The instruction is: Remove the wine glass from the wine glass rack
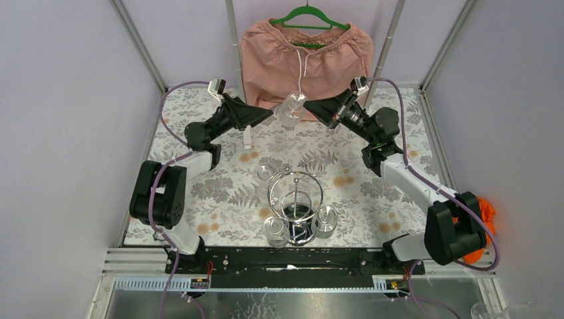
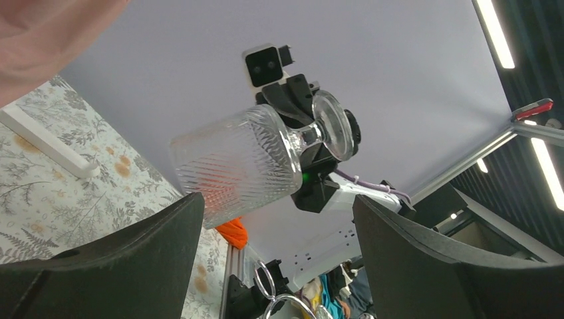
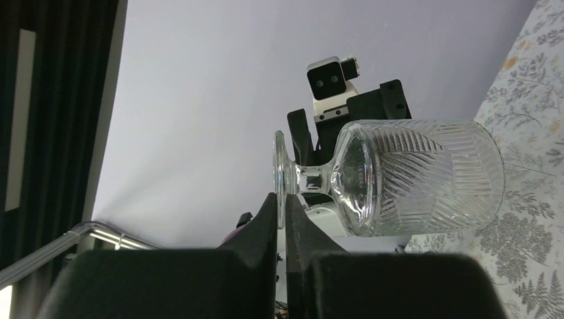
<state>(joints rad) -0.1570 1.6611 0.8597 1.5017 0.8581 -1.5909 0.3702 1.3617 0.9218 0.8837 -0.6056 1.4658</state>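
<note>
Your table [image 1: 199,193], under its leafy cloth, carried the wine glass rack [image 1: 296,193] near the front edge, between the two arm bases. Other glasses [image 1: 326,220] hung around the lower part of the rack. A pair of pink shorts [image 1: 279,56] hung on a green hanger at the back wall and had no part in the job.

Both your arms reached up and inward and met high over the far middle of the table, well apart from the rack. The wine glass [image 1: 291,108] sat there in the air, lying on its side, so it was already off the rack.

Your right pincer [image 3: 282,199] was clenched on the thin rim of the glass's foot. That narrow hold probably came from pulling the glass off by its foot, and it looked poor for carrying. Your left pincer [image 1: 271,114] was released, its fingers spread wide with the ribbed bowl still ahead of their tips. It seemed placed to take the bowl in a handover, where the hold would be broader.
</note>
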